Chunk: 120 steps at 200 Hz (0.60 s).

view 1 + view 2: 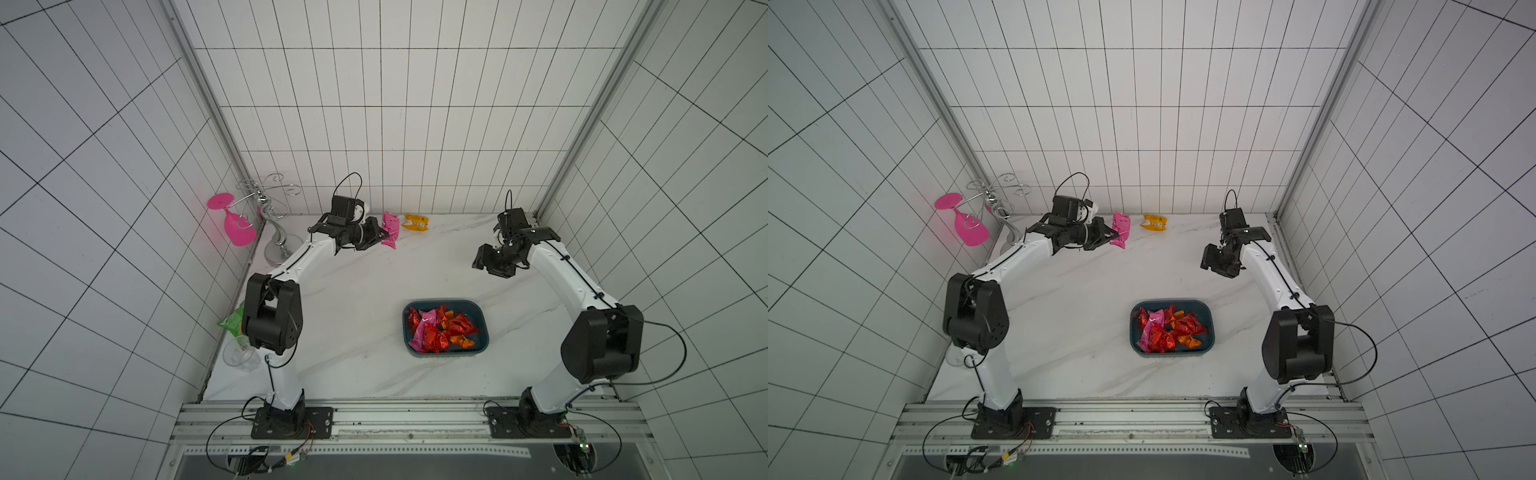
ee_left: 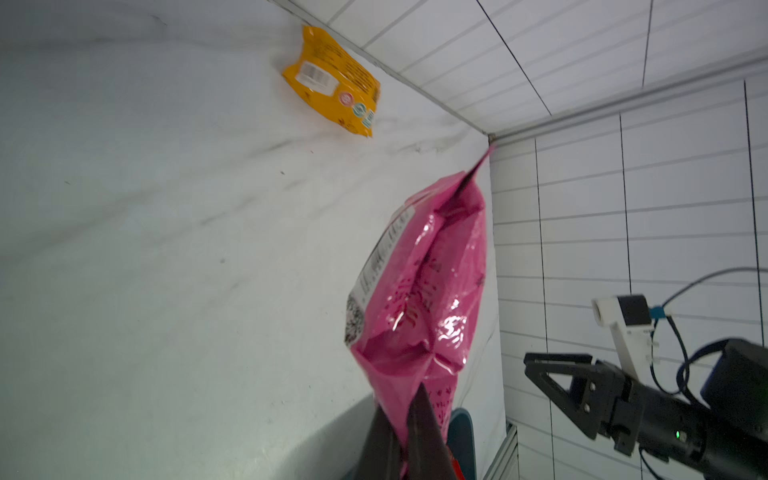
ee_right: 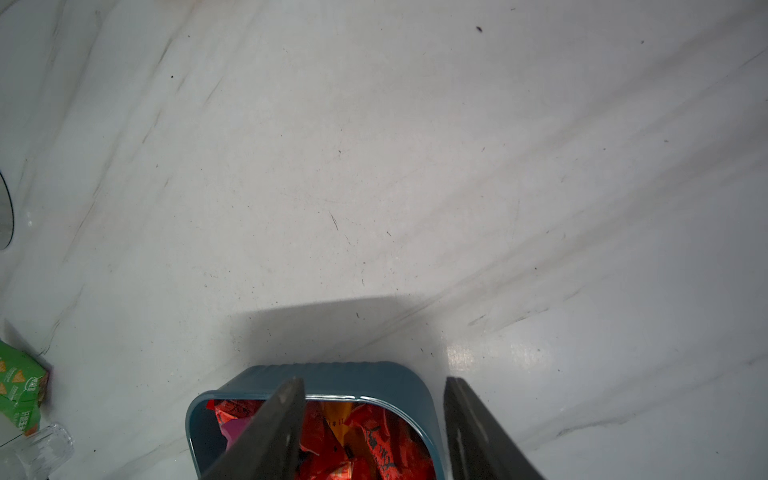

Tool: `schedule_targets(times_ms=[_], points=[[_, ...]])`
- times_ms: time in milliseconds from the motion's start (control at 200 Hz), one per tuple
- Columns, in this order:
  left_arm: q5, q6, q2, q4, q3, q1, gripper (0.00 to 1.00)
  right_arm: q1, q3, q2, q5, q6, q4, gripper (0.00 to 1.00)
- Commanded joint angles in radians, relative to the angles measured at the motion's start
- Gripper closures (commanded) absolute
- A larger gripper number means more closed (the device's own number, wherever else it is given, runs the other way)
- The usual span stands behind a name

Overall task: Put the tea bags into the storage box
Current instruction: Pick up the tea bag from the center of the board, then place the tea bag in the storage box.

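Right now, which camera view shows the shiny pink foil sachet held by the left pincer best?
The left wrist view: the shiny pink foil sachet fills it, pinched at one end by the shut left pincer, printing visible. Both top views show it only small, near the back wall. The right wrist view does not show it.

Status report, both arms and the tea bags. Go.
Left gripper shut on pink sachet, lifted. Right gripper open, empty. Yellow sachet on table by back wall. Storage box holds the rest; path clear.
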Motion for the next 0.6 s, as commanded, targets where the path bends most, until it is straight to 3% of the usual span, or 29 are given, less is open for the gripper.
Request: schedule_targets(times_ms=[0, 240, 420, 595], points=[[-0.076, 0.11, -0.106, -0.109, -0.147, -0.103, 0.93, 0.007, -0.073, -0.07, -0.01, 0.017, 0.026, 0.42], [-0.198, 0.084, -0.342, -0.128, -0.391, -0.348, 0.93, 0.011, -0.225, -0.198, -0.03, 0.052, 0.075, 0.42], [-0.297, 0.124, -0.409, -0.216, -0.42, -0.475, 0.93, 0.029, -0.293, -0.261, -0.05, 0.068, 0.084, 0.42], [-0.268, 0.145, -0.382, -0.191, -0.424, -0.541, 0.93, 0.048, -0.325, -0.294, -0.042, 0.071, 0.082, 0.42]])
